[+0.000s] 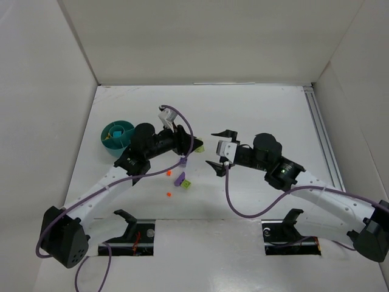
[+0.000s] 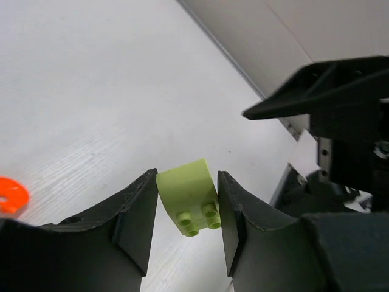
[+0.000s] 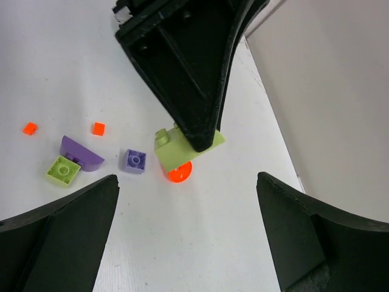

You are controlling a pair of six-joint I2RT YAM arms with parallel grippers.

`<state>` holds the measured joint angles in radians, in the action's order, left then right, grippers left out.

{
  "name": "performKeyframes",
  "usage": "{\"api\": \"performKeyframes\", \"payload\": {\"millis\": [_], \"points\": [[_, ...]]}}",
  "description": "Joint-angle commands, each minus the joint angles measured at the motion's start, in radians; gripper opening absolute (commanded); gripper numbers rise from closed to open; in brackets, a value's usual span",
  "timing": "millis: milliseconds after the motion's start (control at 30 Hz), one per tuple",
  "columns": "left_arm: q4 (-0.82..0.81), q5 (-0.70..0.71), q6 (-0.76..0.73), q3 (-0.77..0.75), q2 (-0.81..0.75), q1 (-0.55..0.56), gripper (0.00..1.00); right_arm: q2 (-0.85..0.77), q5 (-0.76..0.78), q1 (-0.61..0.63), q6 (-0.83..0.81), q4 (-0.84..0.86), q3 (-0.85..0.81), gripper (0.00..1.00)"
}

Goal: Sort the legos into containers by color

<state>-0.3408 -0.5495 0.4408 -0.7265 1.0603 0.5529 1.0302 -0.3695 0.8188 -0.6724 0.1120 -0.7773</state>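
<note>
Top view: the left gripper (image 1: pixel 193 145) is over the middle of the table (image 1: pixel 273 115) with a lime brick (image 1: pixel 198 146) pinched at its tip, only a speck here. The tub (image 1: pixel 117 139) stands at nine o'clock from it, well apart, past the arm's wrist. The right gripper (image 1: pixel 219 149) is near at three o'clock, spread wide and holding nothing. At six o'clock from the left gripper lie a purple brick (image 1: pixel 182 161), two orange bits (image 1: pixel 168 173), and a purple arch (image 1: pixel 179 177) with a lime plate (image 1: pixel 188 183) touching it.

Left wrist view: the jaws are partly closed on the lime brick, one pad against each side. Its curved face is at twelve o'clock and its studs at six. An orange disc (image 2: pixel 11 194) lies on the table at nine o'clock, at the frame's edge. The right gripper fills the two o'clock corner.

Right wrist view: its own fingers sit at seven and five o'clock, far apart, with nothing between them. The left gripper comes in from twelve with the lime brick at its tip. The disc is just at six o'clock of that brick and partly hidden by it; whether they touch I cannot tell. The purple brick is near at nine o'clock of the disc, with the arch and plate further along the same way
</note>
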Motion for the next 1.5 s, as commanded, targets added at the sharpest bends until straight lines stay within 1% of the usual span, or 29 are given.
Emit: {"api": "performKeyframes", "payload": {"millis": [0, 100, 133, 200, 233, 267, 300, 333, 367, 400, 467, 567, 633, 667, 733, 800, 867, 933, 967, 1033, 1067, 1100, 1200, 1333, 1467], "points": [[0.038, 0.175, -0.036, -0.062, -0.048, -0.011, 0.0, -0.022, -0.012, -0.003, 0.028, 0.009, -0.014, 0.99], [0.146, 0.352, -0.036, -0.096, -0.082, -0.011, 0.0, -0.033, 0.013, -0.003, 0.037, -0.014, -0.004, 0.99], [0.192, 0.505, -0.027, -0.096, -0.091, -0.011, 0.0, -0.045, 0.036, -0.003, 0.037, -0.014, 0.007, 0.99], [0.238, 0.67, 0.007, -0.096, -0.124, -0.011, 0.0, -0.056, 0.072, -0.003, 0.048, -0.023, 0.021, 0.99], [0.264, 0.867, 0.033, -0.096, -0.135, -0.021, 0.0, -0.065, 0.09, -0.003, 0.057, -0.023, 0.033, 0.99], [0.319, 0.973, 0.062, -0.096, -0.144, -0.021, 0.0, -0.065, 0.131, -0.003, 0.057, -0.023, 0.033, 0.99], [0.345, 1.085, 0.14, -0.096, -0.158, -0.034, 0.0, -0.074, 0.153, -0.003, 0.068, -0.023, 0.045, 0.99], [0.377, 1.184, 0.18, -0.096, -0.158, -0.045, 0.0, -0.075, 0.174, -0.003, 0.077, -0.023, 0.058, 0.99], [0.446, 1.347, 0.228, -0.096, -0.158, -0.059, 0.0, -0.075, 0.203, -0.003, 0.077, -0.023, 0.058, 0.99], [0.471, 1.406, 0.269, -0.096, -0.158, -0.071, 0.0, -0.075, 0.217, -0.003, 0.077, -0.023, 0.068, 0.99], [0.511, 1.47, 0.324, -0.111, -0.149, -0.135, 0.0, -0.075, 0.237, -0.003, 0.077, -0.023, 0.069, 0.99], [0.522, 1.496, 0.348, -0.111, -0.1, -0.223, 0.0, -0.052, 0.257, -0.003, 0.077, -0.023, 0.069, 0.99], [0.522, 1.478, 0.372, -0.111, -0.065, -0.28, 0.0, -0.039, 0.268, -0.003, 0.077, -0.023, 0.069, 0.99], [0.508, 1.468, 0.372, -0.111, -0.056, -0.341, 0.0, -0.029, 0.268, -0.012, 0.077, -0.023, 0.069, 0.99], [0.455, 1.424, 0.326, -0.1, -0.042, -0.401, 0.0, -0.019, 0.25, -0.023, 0.077, -0.023, 0.069, 0.99], [0.409, 1.403, 0.297, -0.059, -0.042, -0.454, 0.0, -0.019, 0.228, -0.047, 0.077, -0.032, 0.069, 0.99], [0.314, 1.402, 0.242, -0.003, -0.071, -0.455, 0.0, -0.019, 0.195, -0.079, 0.077, -0.032, 0.069, 0.99], [0.255, 1.43, 0.228, 0.031, -0.085, -0.467, 0.0, -0.01, 0.17, -0.104, 0.077, -0.032, 0.069, 0.99], [0.208, 1.406, 0.204, 0.042, -0.085, -0.476, 0.0, 0.002, 0.146, -0.127, 0.077, -0.032, 0.069, 0.99], [0.172, 1.376, 0.17, 0.067, -0.085, -0.496, 0.0, 0.011, 0.12, -0.148, 0.077, -0.032, 0.059, 0.99], [0.114, 1.354, 0.148, 0.078, -0.073, -0.51, 0.0, 0.022, 0.097, -0.158, 0.077, -0.032, 0.059, 0.99], [0.093, 1.353, 0.136, 0.088, -0.047, -0.51, 0.0, 0.022, 0.087, -0.174, 0.077, -0.032, 0.059, 0.99], [0.063, 1.34, 0.136, 0.087, 0.027, -0.537, 0.0, 0.042, 0.055, -0.187, 0.068, -0.023, 0.059, 0.99], [0.049, 1.329, 0.136, 0.052, 0.107, -0.538, 0.0, 0.06, 0.012, -0.222, 0.068, -0.023, 0.059, 0.99], [0.049, 1.329, 0.145, 0.042, 0.167, -0.547, 0.0, 0.06, 0.003, -0.247, 0.059, -0.023, 0.059, 0.99]]}}
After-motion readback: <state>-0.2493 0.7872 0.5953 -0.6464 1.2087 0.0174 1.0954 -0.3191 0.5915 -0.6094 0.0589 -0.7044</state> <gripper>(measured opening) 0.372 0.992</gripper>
